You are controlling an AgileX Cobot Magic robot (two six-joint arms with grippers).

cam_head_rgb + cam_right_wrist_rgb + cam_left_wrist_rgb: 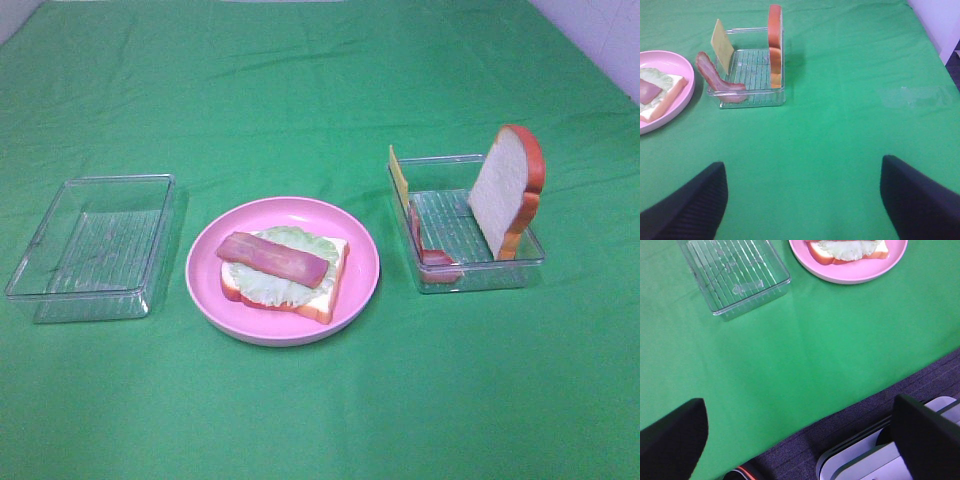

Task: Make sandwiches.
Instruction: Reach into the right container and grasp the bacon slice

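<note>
The sandwich [285,268] is about half built. On the plate [205,290] lies a bread base [330,285] with lettuce [262,284] on it and one bacon strip [272,258] across the lettuce. I judge that the cheese and the closing bread are not yet added.

These parts are in the right tray [530,262]. The cheese [399,178] stands on edge against the wall nearest the plate, and a second bacon [432,255] lies curled along that same side. The top slice [505,190] stands upright against the opposite wall. The left tray [60,290] shows nothing inside.

Both hands are open and hold nothing. The left hand [800,440] hangs near the front edge of the surface [790,365] with its fingers wide apart. The plate with the sandwich is well ahead of it, and so is the left tray.

The right hand [805,195] has its fingers spread over bare green cloth. The right tray with the cheese and the top slice is well ahead of it, and the plate lies beyond the cheese side of the tray. Neither hand touches anything, and neither shows in the high view.
</note>
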